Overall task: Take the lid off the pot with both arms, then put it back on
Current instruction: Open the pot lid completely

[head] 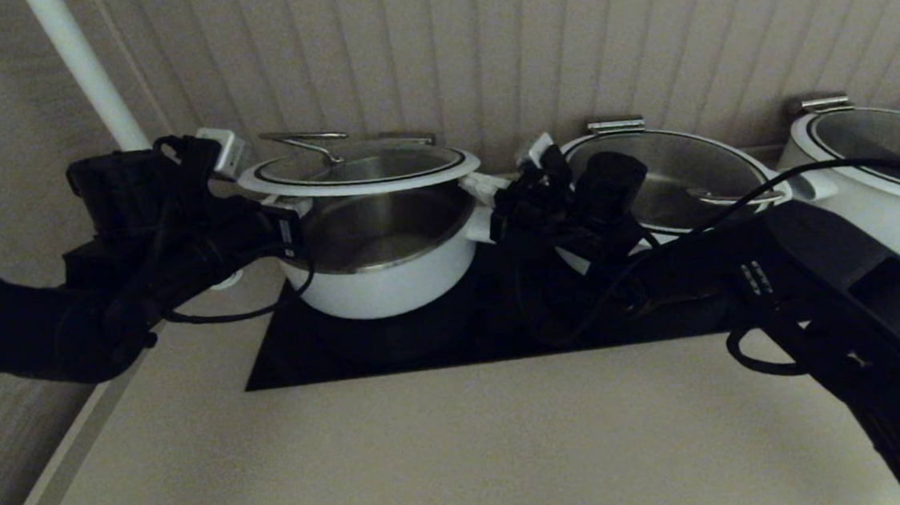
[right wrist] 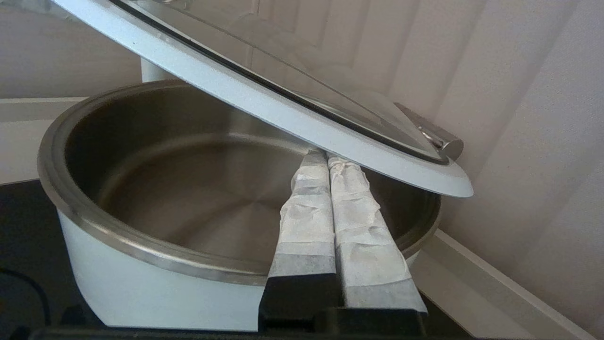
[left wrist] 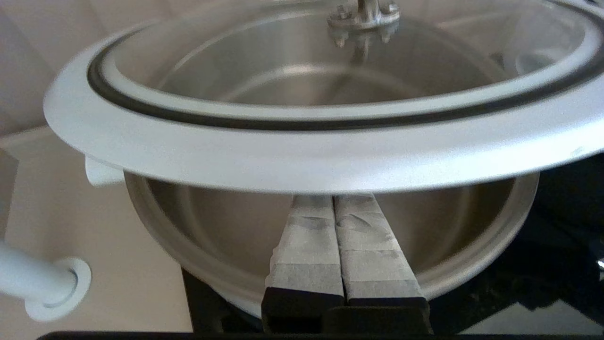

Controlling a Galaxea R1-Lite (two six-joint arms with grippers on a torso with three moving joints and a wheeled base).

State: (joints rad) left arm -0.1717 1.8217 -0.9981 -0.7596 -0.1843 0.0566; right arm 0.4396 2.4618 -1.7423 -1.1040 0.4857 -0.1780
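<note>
Lid [head: 359, 171] is being held clear above the pot [head: 384, 278] by both arms, one under each side of its rim.

The left gripper [left wrist: 335, 200] and right gripper [right wrist: 330, 158] are each presenting fingers pressed together, flat to flat, with the tips tucked beneath the white rim; they are propping the lid from below, not pinching it. In the right wrist view the lid is tilting, so my judgement is that both arms should be descending level and in step, centring the rim over the pot's steel lip before easing out sideways. The pot is sitting on the black hob [head: 306, 360], its steel inside bare. Two neighbouring pots [head: 677, 178] [head: 886, 186] are standing to the right, lids on, contents not discernible.
</note>
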